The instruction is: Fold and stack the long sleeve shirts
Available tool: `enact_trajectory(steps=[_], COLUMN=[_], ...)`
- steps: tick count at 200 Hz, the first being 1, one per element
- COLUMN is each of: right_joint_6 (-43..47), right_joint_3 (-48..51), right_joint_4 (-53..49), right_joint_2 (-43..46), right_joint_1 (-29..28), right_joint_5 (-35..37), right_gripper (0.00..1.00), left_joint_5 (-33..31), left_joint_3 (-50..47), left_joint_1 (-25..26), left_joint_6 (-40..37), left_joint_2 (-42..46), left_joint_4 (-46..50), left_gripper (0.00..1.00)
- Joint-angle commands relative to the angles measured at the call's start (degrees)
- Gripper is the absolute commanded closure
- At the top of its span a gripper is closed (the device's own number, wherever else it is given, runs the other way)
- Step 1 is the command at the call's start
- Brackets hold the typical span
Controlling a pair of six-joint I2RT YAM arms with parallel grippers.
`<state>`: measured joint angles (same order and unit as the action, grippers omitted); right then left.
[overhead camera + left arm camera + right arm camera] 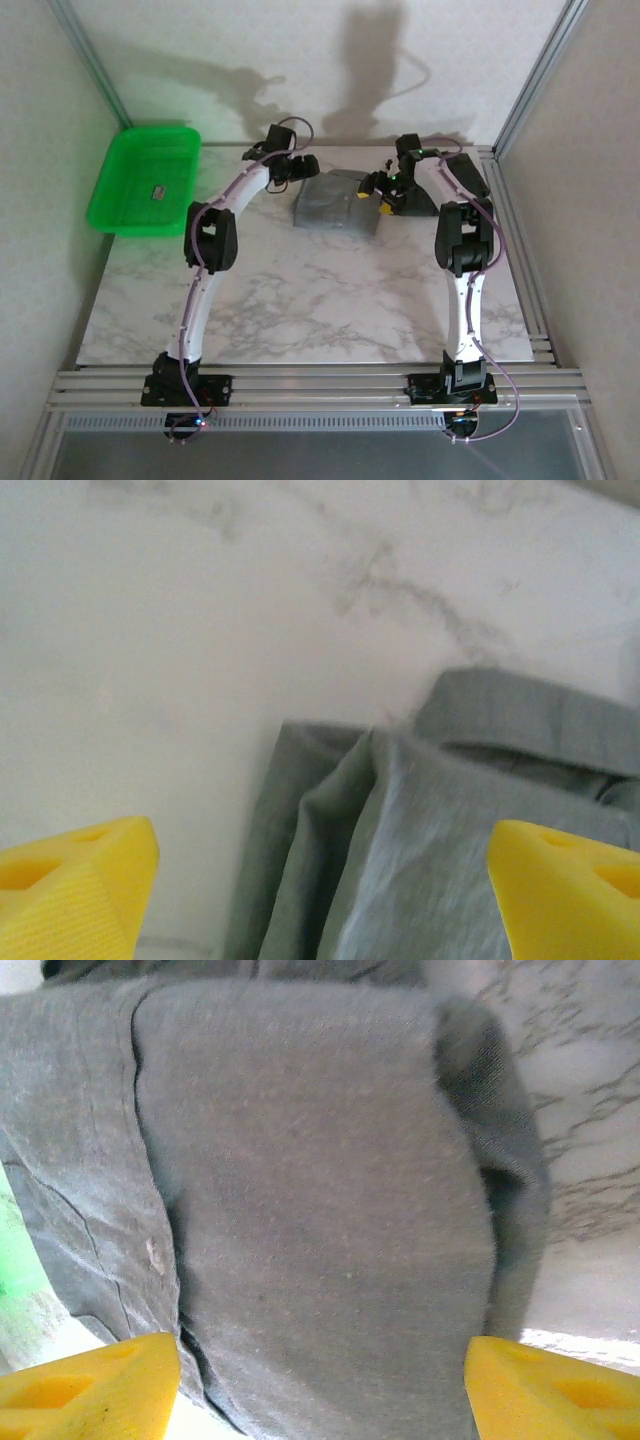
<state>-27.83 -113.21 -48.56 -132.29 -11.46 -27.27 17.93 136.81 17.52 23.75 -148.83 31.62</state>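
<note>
Marble surface (pixel 300 300) lies bare on the near side of the grey shirt (pixel 335 205), and that folded shirt is where the action sits. It's a tidy block, a touch longer left to right, with an arm at each end. Left fingers (pixel 75 890) hang spread wide over the shirt's left edge, nothing pinched, the collar (pixel 530 720) just ahead of them. Right fingers (pixel 555 1390) stand equally wide above the shirt's right half, cloth flat beneath them, no grip at all. Both arms look about equally close, so either could take it. A darker strip (pixel 345 178) peeks out along the shirt's far side; whether that's the charcoal one, I can't tell. Green tray (pixel 145 180) sits well left of the shirt.
</note>
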Motion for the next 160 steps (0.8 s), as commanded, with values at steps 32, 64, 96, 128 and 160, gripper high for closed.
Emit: enact_trajectory(steps=[32,64,96,128,160], right_joint_6=[0.49,0.76,0.74,2.16,2.65], right_joint_3=[3.49,3.7,3.92,4.96,8.92], right_joint_4=[-0.92,-1.77,-2.52,-4.26,-4.43], right_joint_2=[5.03,6.81,8.87,10.69,12.78], right_joint_1=[-0.68,-0.36,-0.31,-0.18,0.29], right_joint_5=[-1.29,-1.18,-1.6,-1.52,-1.28], right_gripper=[0.24,0.24,0.25,0.25,0.26], left_joint_5=[-0.43,-1.42,-1.1,0.92,4.78], left_joint_3=[3.99,4.29,5.47,3.95,2.17], left_joint_1=[2.15,3.3,4.89,5.69,5.6], left_joint_6=[-0.75,-0.7,-0.68,-0.92,2.0], left_joint_2=[-4.62,-6.51,-8.6,-8.58,-7.82], left_joint_4=[-0.01,1.03,0.51,-0.07,-4.71], left_gripper=[0.16,0.17,0.19,0.48,0.89])
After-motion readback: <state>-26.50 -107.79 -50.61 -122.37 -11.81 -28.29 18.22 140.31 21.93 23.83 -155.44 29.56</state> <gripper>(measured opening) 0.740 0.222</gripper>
